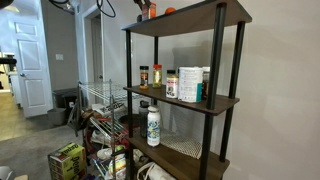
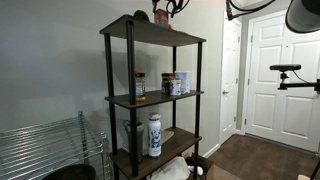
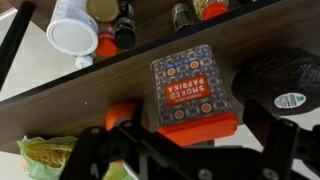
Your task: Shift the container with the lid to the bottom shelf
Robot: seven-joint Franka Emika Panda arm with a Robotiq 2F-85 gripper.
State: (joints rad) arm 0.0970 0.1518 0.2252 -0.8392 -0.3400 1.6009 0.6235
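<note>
The container with the lid (image 3: pixel 190 85) is a small orange-red tin labelled smoked paprika. It stands on the top shelf (image 3: pixel 110 85) of a dark shelf unit. My gripper (image 3: pixel 195 132) sits over it with a finger on each side, and small gaps show beside the tin. In both exterior views the gripper (image 1: pixel 147 8) (image 2: pixel 163 12) is at the top shelf. The tin is in sight there. The bottom shelf (image 1: pixel 186 150) (image 2: pixel 135 160) holds a white bottle with a blue pattern (image 1: pixel 153 125) (image 2: pixel 155 135).
A low rounded orange object (image 3: pixel 120 113) and a dark round item with a sticker (image 3: pixel 285 85) flank the tin. The middle shelf holds spice jars (image 1: pixel 150 75) and a white tub (image 1: pixel 188 84). A wire rack (image 1: pixel 100 100) and clutter (image 1: pixel 68 160) stand beside the unit.
</note>
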